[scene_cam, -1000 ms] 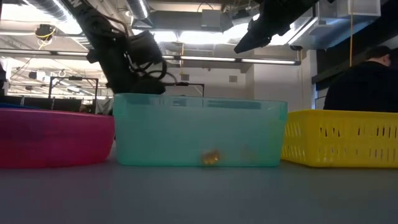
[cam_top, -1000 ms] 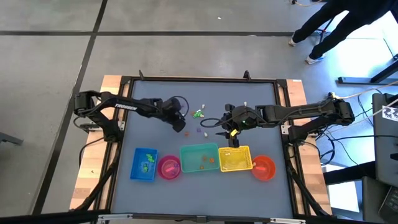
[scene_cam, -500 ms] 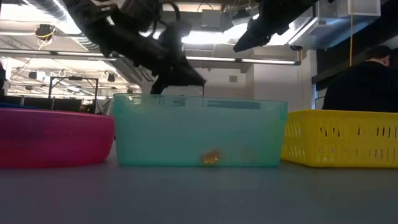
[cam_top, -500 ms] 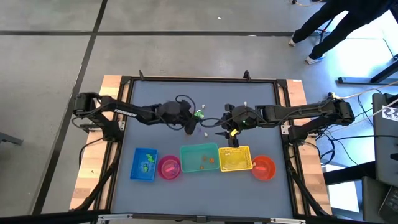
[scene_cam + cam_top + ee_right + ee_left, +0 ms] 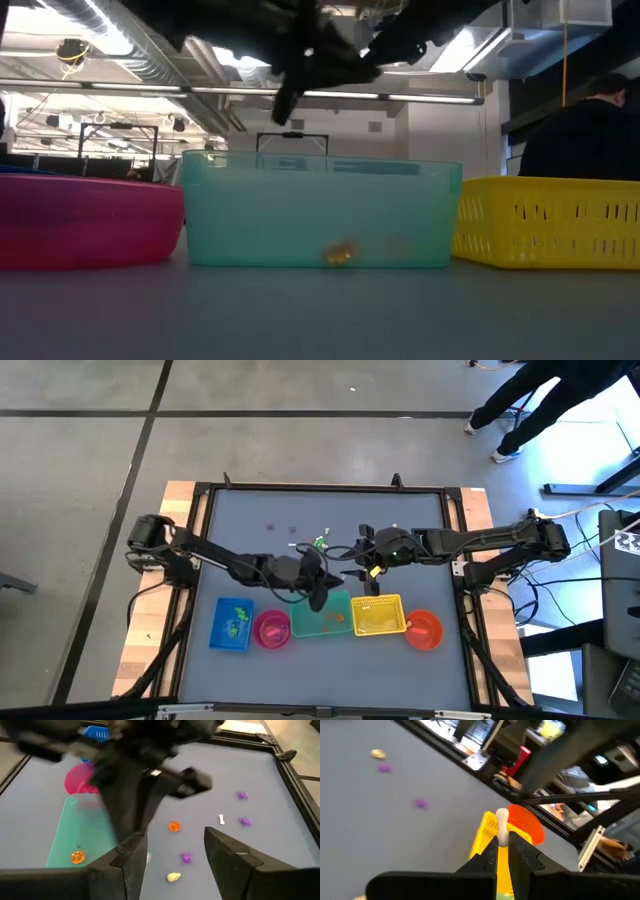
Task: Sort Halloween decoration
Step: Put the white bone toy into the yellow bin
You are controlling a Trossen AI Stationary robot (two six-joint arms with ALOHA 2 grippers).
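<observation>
Over the teal bin [image 5: 322,613], near its back edge, the left end effector [image 5: 318,598] was clamped on a small white bone-shaped trinket [image 5: 502,824], pinched between its two closed fingers with the knob end poking out past the tips. The right end effector [image 5: 172,851] hovered just behind the teal bin with its fingers spread and nothing between them, above a loose scatter of decorations on the desk [image 5: 250,530].

Relative to the teal bin: pink bowl [image 5: 271,629] on one side, yellow basket [image 5: 378,616] on the other, orange bowl [image 5: 425,629] beyond the yellow basket, blue tray [image 5: 232,624] beyond the pink bowl. An orange trinket [image 5: 77,856] already sat inside the teal bin, so that one looked like the orange home, not the white one.

So the carrying arm probably shouldn't let go there. Best bet was to figure out which container takes white pieces, get squarely over its middle, drop low and only then open up, since a tiny bone would bounce off a rim easily. Also worth watching: the two arms were close together behind the teal bin, so the left one should swing wide of the right. Purple spiders [image 5: 242,796], another white bone [image 5: 221,819] and an orange bit [image 5: 174,826] were still out on the desk behind the teal bin.
</observation>
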